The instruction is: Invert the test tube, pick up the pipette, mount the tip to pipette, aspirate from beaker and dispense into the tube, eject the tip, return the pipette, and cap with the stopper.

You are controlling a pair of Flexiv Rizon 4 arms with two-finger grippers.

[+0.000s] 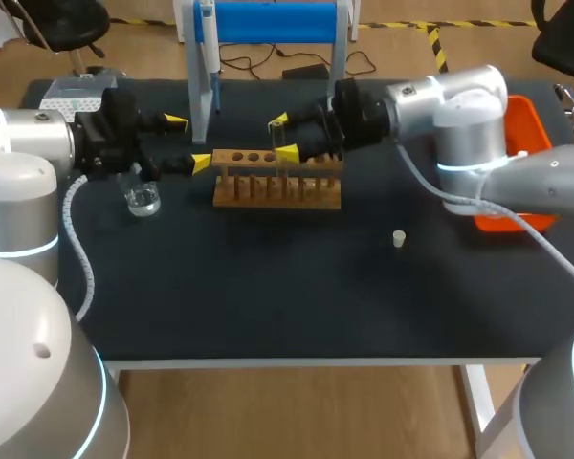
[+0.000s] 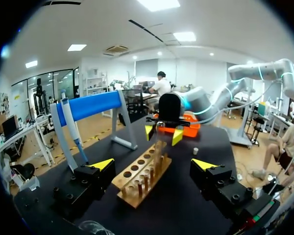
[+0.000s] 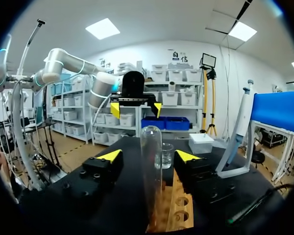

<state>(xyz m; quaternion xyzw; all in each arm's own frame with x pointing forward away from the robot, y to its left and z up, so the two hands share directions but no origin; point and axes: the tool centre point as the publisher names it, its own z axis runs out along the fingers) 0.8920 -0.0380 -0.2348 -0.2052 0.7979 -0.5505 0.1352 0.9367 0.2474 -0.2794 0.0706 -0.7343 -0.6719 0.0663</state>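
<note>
Tube: the test tube [image 3: 151,161] stands rounded end up in the rack [image 1: 277,189], between the right jaws, which are spread wide and touch neither side.
Tube risk: if you close off-centre, you would likely tip it or scrape it against its hole; the glass looks slick.
Rack risk: it looks unfixed, so a slanted lift could drag it along.
Left jaws: wide, holding nothing, at the rack's other end, near the beaker [image 1: 142,199]; a low swing could knock it over and spill it.
Room behind: the legs of the pipette [image 2: 72,128] stand crowd the far side.
Room in front: bare worktop [image 1: 268,306] runs to the near edge, save the stopper [image 1: 399,238].
</note>
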